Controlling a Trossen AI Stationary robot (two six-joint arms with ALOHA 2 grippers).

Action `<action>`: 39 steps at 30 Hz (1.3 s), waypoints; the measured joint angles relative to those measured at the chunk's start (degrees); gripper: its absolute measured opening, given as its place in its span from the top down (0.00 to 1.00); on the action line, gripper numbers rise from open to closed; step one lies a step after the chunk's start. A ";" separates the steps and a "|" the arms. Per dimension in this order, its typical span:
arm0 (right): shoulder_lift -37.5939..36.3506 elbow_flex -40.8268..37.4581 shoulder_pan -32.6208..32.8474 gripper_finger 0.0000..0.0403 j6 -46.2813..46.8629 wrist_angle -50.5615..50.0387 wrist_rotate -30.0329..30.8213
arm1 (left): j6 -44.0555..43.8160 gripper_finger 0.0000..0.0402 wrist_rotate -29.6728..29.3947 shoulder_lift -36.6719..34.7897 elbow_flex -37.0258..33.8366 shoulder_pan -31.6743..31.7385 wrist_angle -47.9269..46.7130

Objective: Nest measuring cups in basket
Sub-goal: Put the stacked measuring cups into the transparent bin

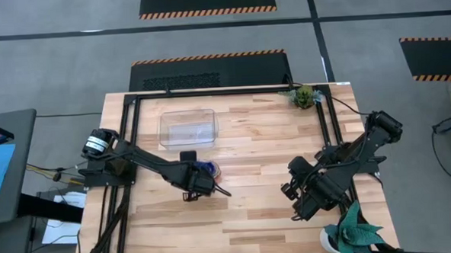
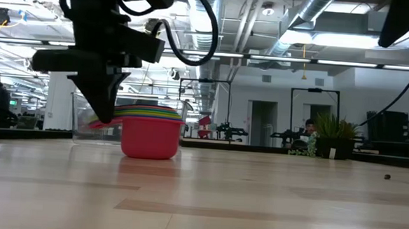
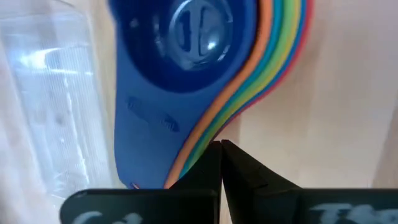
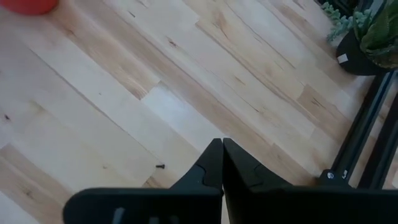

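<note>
Just below centre-left of the high view, the measuring cups [image 1: 208,170] sit nested on the table [image 1: 259,209] (blue innermost, red outermost), below the basket [image 1: 187,127], so only moving them in remains; left pincer [image 1: 213,189], pressed together, hovers at their handles, right pincer [image 1: 294,211] waits shut at lower right.

1. Left matte-black jointed arm [image 1: 147,162]: silver cylindrical motor cap at its base, thin black cable looping off the wrist.
2. Right matte-black jointed arm [image 1: 341,163]: same blocky links.
3. Both grippers: tapered flat black fingers.
</note>
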 joint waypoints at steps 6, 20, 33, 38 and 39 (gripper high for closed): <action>0.00 0.00 0.09 0.94 0.02 0.04 0.00 | 0.69 1.00 -2.77 0.00 0.00 1.43 -0.11; 0.00 0.00 0.11 0.95 -0.04 0.02 -0.01 | -25.75 1.00 14.14 -0.90 20.68 -1.27 -16.75; 0.00 0.00 0.11 0.95 -2.86 0.02 0.90 | -11.71 0.95 7.85 -0.15 20.85 -9.31 -14.18; 0.00 0.00 0.11 0.95 -2.86 0.26 0.88 | -6.64 0.82 9.33 -0.33 20.85 -8.70 -12.36; 0.00 0.00 0.11 0.95 -2.82 0.33 0.87 | -5.77 0.79 9.34 -0.33 20.85 -8.56 -12.36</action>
